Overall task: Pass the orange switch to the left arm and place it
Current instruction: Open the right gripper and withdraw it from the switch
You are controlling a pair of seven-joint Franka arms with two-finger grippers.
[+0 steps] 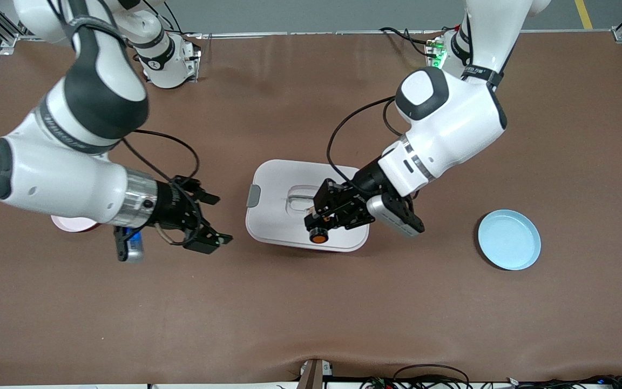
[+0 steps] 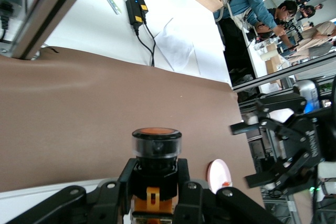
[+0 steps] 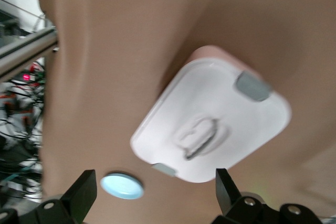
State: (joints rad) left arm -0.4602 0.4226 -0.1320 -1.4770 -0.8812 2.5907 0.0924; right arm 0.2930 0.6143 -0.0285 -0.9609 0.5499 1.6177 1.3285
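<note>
The orange switch (image 1: 319,236) is a small black cylinder with a round orange face, and my left gripper (image 1: 317,227) is shut on it. It hangs over the edge of the white box (image 1: 273,216) nearest the front camera. In the left wrist view the switch (image 2: 156,145) stands between the two black fingers (image 2: 185,174) of the left gripper (image 2: 156,170), above the box lid (image 2: 31,199). My right gripper (image 1: 223,218) is open and empty, in the air beside the box toward the right arm's end of the table. The right wrist view shows the right gripper (image 3: 155,187) looking down on the box (image 3: 210,114).
A light blue plate (image 1: 509,239) lies toward the left arm's end of the table and also shows in the right wrist view (image 3: 122,185). A pink plate (image 1: 73,223) sits mostly hidden under the right arm. Cables run along the table edge nearest the camera.
</note>
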